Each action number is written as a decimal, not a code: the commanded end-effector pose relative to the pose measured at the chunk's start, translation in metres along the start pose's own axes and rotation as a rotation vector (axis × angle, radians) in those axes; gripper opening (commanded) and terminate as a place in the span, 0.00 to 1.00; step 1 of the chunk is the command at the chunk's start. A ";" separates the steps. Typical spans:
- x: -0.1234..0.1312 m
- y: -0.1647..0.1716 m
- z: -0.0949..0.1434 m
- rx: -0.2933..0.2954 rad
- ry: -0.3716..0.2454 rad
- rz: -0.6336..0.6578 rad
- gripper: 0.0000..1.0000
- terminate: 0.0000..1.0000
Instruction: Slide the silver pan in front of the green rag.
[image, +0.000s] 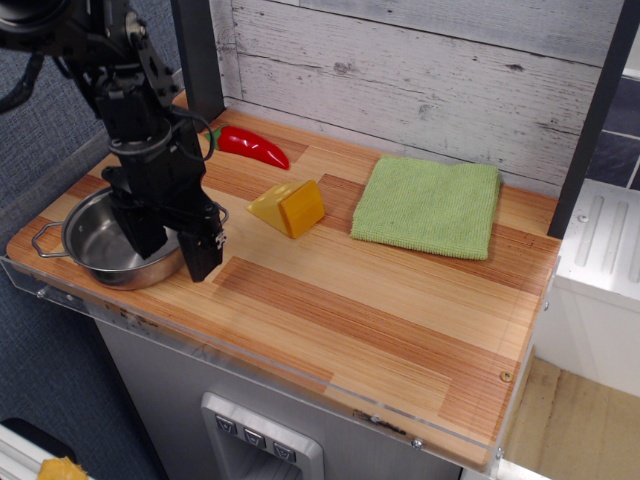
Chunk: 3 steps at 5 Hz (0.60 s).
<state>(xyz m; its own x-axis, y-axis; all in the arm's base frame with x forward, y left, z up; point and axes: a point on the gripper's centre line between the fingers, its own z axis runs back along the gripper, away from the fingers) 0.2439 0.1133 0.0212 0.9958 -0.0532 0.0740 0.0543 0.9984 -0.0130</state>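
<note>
The silver pan sits at the left end of the wooden counter, one wire handle sticking out to the left. The green rag lies flat at the back right, far from the pan. My black gripper is open and straddles the pan's right rim: one finger is inside the pan, the other finger is outside on the counter. The pan's right side and right handle are mostly hidden by the gripper.
A yellow cheese wedge lies between pan and rag. A red pepper lies at the back near a dark post. The counter's front edge runs close by the pan. A grey plank wall stands behind.
</note>
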 end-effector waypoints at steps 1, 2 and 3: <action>0.004 0.009 -0.005 0.012 -0.018 0.017 1.00 0.00; 0.004 0.011 -0.008 0.008 -0.018 0.027 0.00 0.00; 0.004 0.011 -0.007 0.013 -0.021 0.030 0.00 0.00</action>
<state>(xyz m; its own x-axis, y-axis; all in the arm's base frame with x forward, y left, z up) 0.2445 0.1179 0.0075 0.9972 -0.0271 0.0697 0.0283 0.9995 -0.0156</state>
